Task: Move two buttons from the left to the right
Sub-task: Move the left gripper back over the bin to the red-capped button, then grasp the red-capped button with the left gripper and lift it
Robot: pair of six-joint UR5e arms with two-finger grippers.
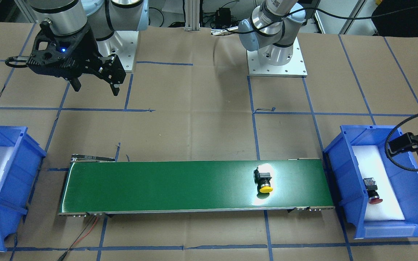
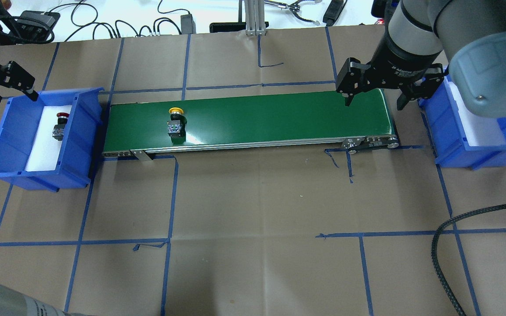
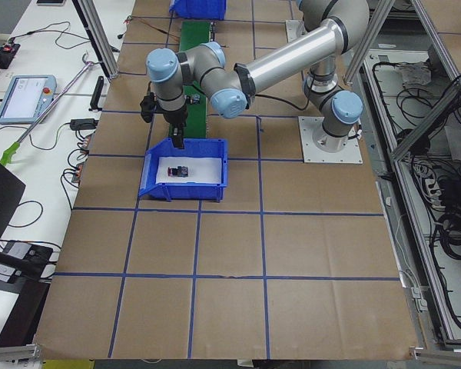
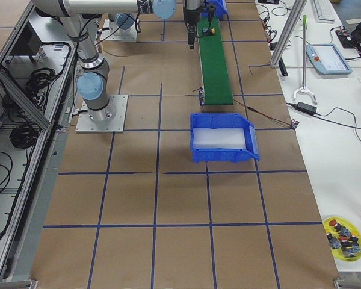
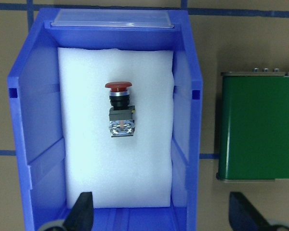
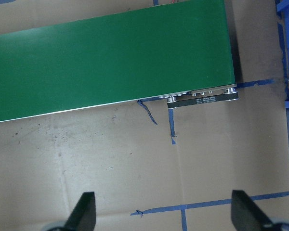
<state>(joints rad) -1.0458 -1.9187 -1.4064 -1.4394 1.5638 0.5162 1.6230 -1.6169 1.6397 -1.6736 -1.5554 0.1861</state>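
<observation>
- The yellow button (image 2: pixel 176 123) is laid on its side on the green belt (image 2: pixel 257 118), near the belt's left end, cap turned to the far edge.
- The red button (image 5: pixel 120 108) is parked on the white foam (image 5: pixel 86 168) in the left blue bin (image 5: pixel 19 120), toward its far end.
- The left gripper (image 5: pixel 163 211) is held above that bin, fingers spread wide, nothing gripped.
- The right gripper (image 2: pixel 374 104) is hung over the table beside the belt's right end, fingers spread too, empty.
</observation>
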